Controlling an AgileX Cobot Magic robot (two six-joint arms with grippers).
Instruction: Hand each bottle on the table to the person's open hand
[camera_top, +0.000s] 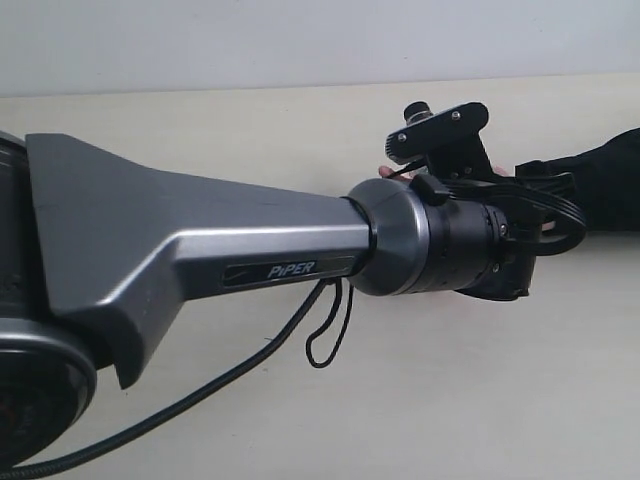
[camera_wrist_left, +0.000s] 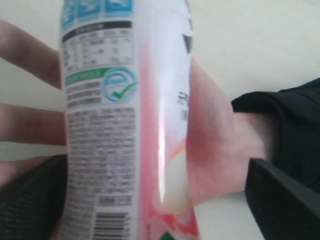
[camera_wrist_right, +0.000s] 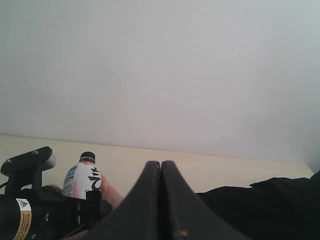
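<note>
The black-capped bottle (camera_wrist_left: 125, 125) with its pink and white label fills the left wrist view, lying against the palm of the person's open hand (camera_wrist_left: 212, 140). My left gripper (camera_wrist_left: 156, 160) is open around it: one finger (camera_wrist_left: 30, 200) touches the label and the other finger (camera_wrist_left: 285, 200) stands apart, with skin and table showing in the gap. From the right wrist, the bottle (camera_wrist_right: 84, 181) stands cap up inside the left gripper (camera_wrist_right: 55, 212). My right gripper (camera_wrist_right: 161, 167) is shut and empty. The white-capped bottles are out of view.
The left arm (camera_top: 250, 250) reaches across the table (camera_top: 450, 400) to the right and hides most of the hand (camera_top: 386, 172). The person's black sleeve (camera_top: 610, 180) comes in from the right edge. A grey wall rises behind the table.
</note>
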